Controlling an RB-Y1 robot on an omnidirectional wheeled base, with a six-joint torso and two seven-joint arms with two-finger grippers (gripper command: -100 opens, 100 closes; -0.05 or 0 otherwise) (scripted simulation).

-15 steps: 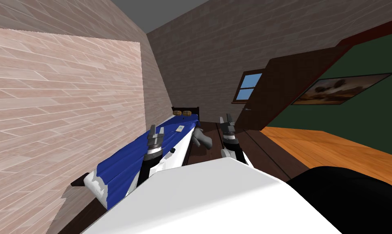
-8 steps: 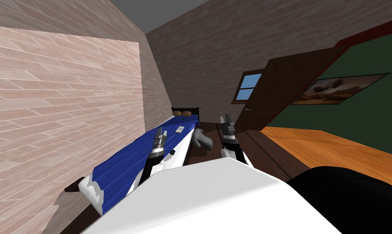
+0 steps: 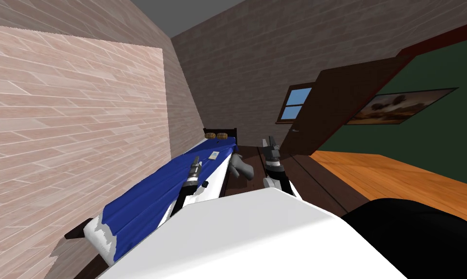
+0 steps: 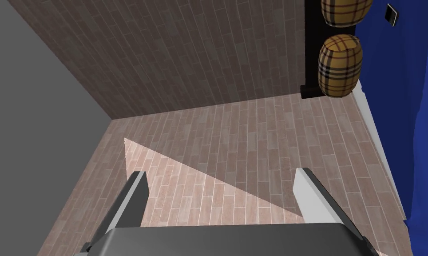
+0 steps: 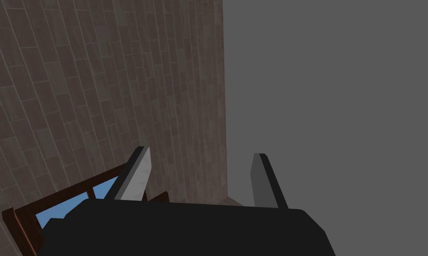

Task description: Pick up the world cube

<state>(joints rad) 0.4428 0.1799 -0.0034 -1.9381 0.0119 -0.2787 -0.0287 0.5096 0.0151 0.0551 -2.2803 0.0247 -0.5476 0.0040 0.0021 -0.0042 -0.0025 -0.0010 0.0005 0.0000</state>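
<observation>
A bed with a blue cover [image 3: 150,193] runs along the left wall. On the cover lies a small white thing [image 3: 213,154]; I cannot tell if it is the cube. My left gripper [image 3: 195,162] hovers over the cover just short of it, turned edge-on, its fingers [image 4: 313,195] open and holding nothing. In the left wrist view the blue cover [image 4: 424,111] lies beside the gripper, with a small dark thing [image 4: 391,14] on it. My right gripper [image 3: 271,145] is raised over the dark floor right of the bed, open, fingers [image 5: 137,175] holding nothing.
Two plaid pillows [image 3: 216,134] lie at the bed's far end against a dark headboard. A grey lump [image 3: 242,166] sits on the dark floor [image 3: 300,169] beside the bed. A dark brown door [image 3: 334,111] stands open on the right, by a window [image 3: 295,101].
My left hand has rolled to edge-on and moved a little forward and right over the bed. The head view has shifted slightly. The right arm has not moved.
</observation>
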